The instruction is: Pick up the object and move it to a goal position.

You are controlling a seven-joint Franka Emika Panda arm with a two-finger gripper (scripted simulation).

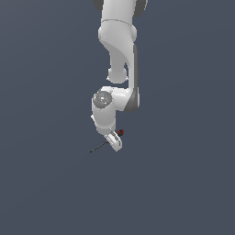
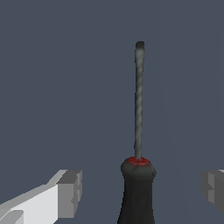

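The object, a small screwdriver (image 2: 138, 175) with a black handle, a red collar and a slim dark shaft, lies between my two fingers in the wrist view. My gripper (image 2: 142, 190) is open: each fingertip (image 2: 70, 192) stands well apart from the handle on either side. In the exterior view the screwdriver (image 1: 100, 147) lies on the dark floor, its red handle end beside the white hand, its shaft pointing toward the exterior view's left. My gripper (image 1: 114, 143) hangs right over the handle and hides most of it.
A flat dark blue-grey floor (image 1: 183, 183) surrounds the arm. The white arm (image 1: 119, 50) comes down from the top of the exterior view.
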